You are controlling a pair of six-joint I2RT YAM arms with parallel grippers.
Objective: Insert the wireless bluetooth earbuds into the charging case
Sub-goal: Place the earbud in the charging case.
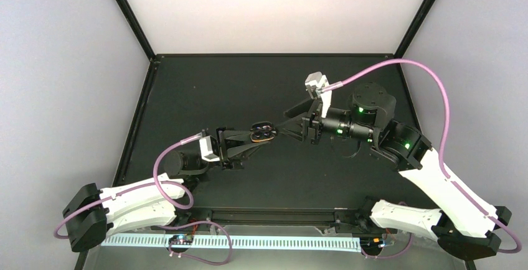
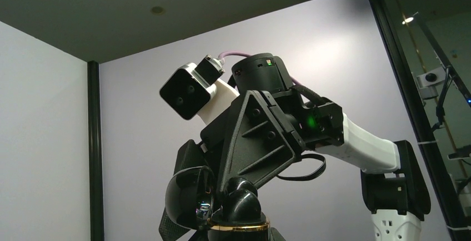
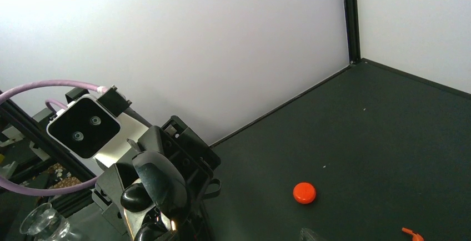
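The charging case [image 1: 263, 132] is a glossy black clamshell with a gold-orange rim, held open above the table by my left gripper [image 1: 249, 138]. In the left wrist view its lid [image 2: 186, 196] hangs open on the left and its rimmed base [image 2: 239, 227] sits at the bottom edge. Two glossy black rounded earbuds [image 2: 240, 192] stand in the base. My right gripper [image 1: 285, 122] is open, and one of its fingers [image 2: 261, 135] reaches down to the upper earbud. The lid [image 3: 161, 182] and one earbud [image 3: 135, 196] also show in the right wrist view.
A small round red-orange puck [image 3: 304, 192] lies closed on the dark table [image 3: 389, 141], apart from both grippers. A tiny orange piece [image 3: 410, 232] lies at the bottom right edge of that view. Walls stand along the table's back and sides.
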